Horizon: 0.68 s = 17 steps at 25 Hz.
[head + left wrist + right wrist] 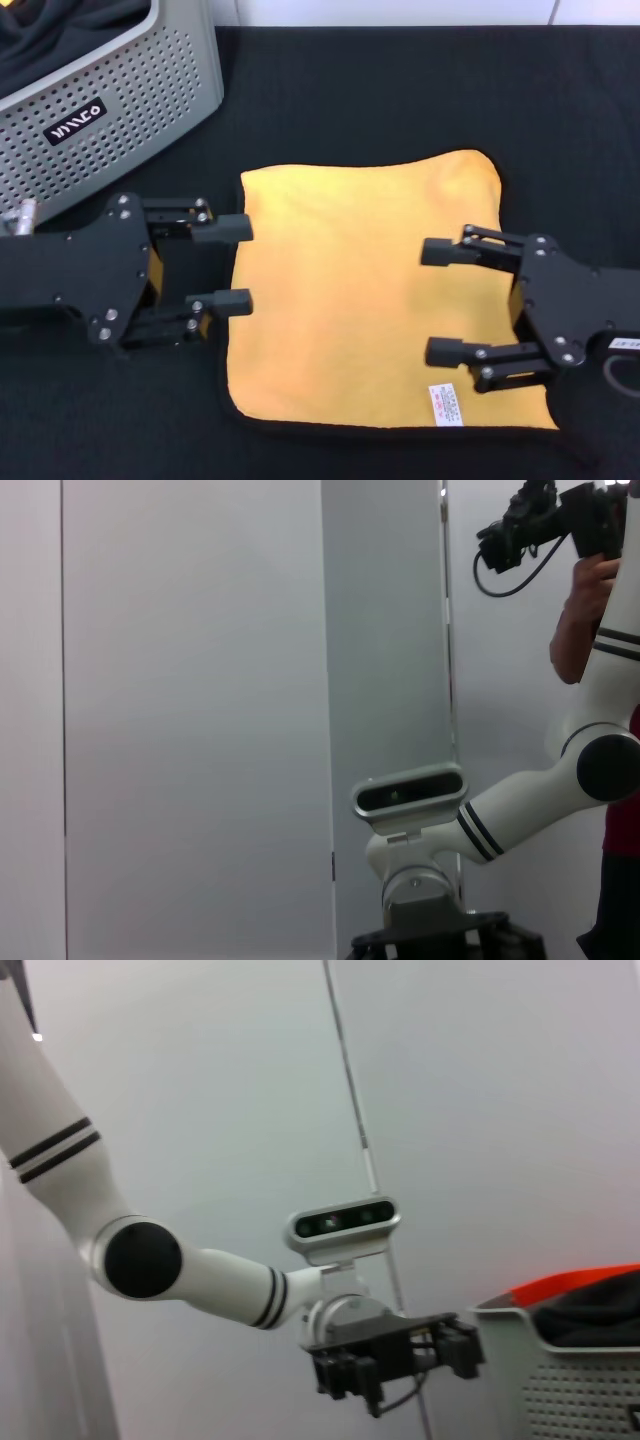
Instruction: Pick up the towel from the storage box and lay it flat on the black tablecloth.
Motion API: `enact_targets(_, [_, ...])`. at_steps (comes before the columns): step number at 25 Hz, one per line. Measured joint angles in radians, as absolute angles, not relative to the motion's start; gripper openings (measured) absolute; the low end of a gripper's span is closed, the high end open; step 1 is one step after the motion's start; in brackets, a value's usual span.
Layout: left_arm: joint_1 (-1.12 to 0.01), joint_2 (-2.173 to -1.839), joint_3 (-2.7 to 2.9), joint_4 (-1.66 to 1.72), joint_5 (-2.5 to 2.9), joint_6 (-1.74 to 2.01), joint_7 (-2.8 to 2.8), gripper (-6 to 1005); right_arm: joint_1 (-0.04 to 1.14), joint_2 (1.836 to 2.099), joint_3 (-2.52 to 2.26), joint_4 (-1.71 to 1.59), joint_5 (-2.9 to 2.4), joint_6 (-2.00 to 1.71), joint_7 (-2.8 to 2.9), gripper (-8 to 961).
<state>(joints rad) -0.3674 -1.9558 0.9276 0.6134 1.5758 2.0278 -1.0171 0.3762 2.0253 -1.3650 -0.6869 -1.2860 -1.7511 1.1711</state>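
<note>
The towel (365,290) lies spread flat, yellow-orange face up, on the black tablecloth (400,90), with its white care tag (446,405) near the front edge. My left gripper (232,265) is open and empty at the towel's left edge, its fingers pointing right. My right gripper (443,300) is open and empty above the towel's right part, its fingers pointing left. The light grey perforated storage box (130,110) with a black label stands at the back left. The left gripper also shows far off in the right wrist view (400,1360).
A dark folded cloth (60,30) lies inside the storage box. The right wrist view shows the box rim (560,1325) with dark and red fabric in it. A person with a camera (590,560) stands behind my right arm in the left wrist view.
</note>
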Motion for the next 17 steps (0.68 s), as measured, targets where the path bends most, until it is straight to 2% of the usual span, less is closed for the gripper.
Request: enact_targets(17, [-0.336, -1.952, 0.928, 0.614, 1.577, 2.031, -1.015, 532, 0.392, 2.026, -1.439, -0.7, -1.228, -1.76, 1.185, 870])
